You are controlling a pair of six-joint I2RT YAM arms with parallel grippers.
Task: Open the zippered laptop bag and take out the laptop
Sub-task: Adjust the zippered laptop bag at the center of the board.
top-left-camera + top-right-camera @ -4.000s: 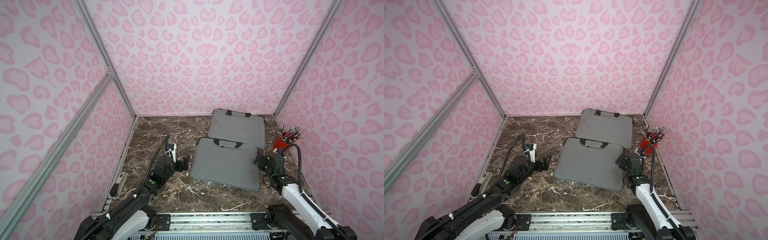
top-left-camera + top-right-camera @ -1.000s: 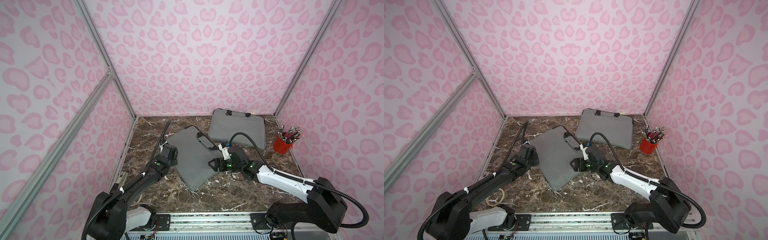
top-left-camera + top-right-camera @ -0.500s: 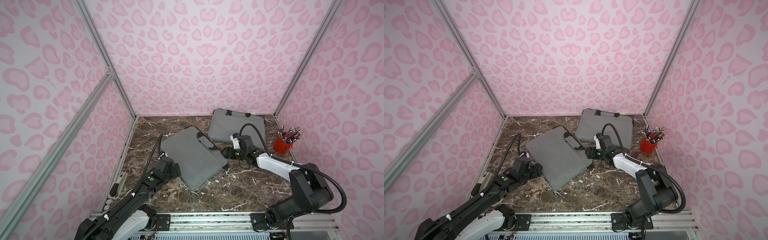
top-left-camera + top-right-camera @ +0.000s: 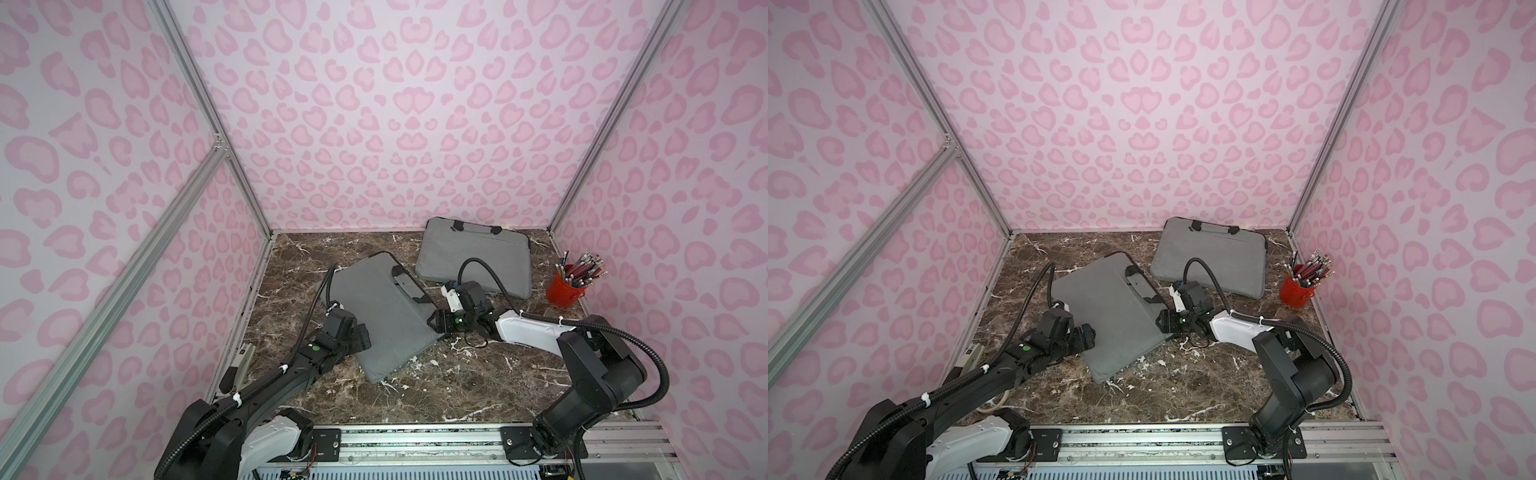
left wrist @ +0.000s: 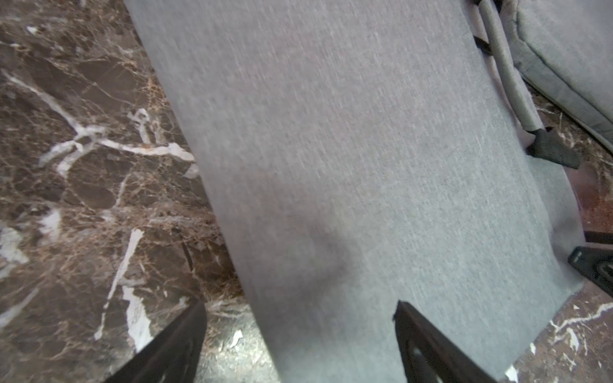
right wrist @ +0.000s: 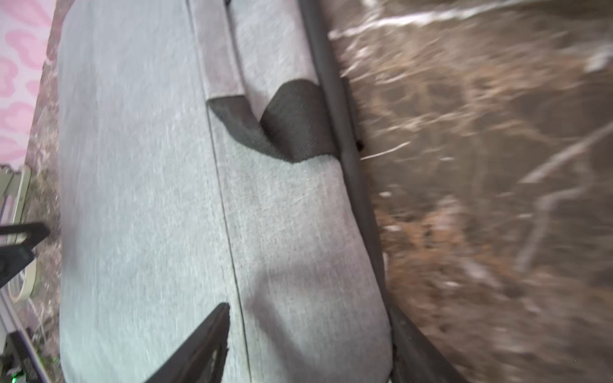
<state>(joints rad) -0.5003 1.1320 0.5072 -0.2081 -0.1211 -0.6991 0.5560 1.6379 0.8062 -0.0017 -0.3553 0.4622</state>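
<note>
The grey zippered laptop bag (image 4: pixel 382 320) lies flat and turned at an angle mid-table, its handle (image 4: pixel 409 284) toward the right. The laptop is hidden. My left gripper (image 4: pixel 363 334) is open at the bag's near left edge. In the left wrist view, one of the left gripper (image 5: pixel 298 305) fingers is over the marble and the other over the fabric. My right gripper (image 4: pixel 434 322) is open at the bag's right corner. In the right wrist view that gripper (image 6: pixel 310 308) straddles the corner, beside the dark zipper edge (image 6: pixel 351 185).
A second grey bag (image 4: pixel 473 262) lies against the back wall, close behind the first. A red cup of pencils (image 4: pixel 565 291) stands at the right wall. A beige object (image 4: pixel 241 365) lies at the table's left edge. Pink walls close three sides.
The left gripper has drawn toward the front along the bag's left edge. The right gripper swung out to the right and came back to the bag's corner, narrowing slightly.
</note>
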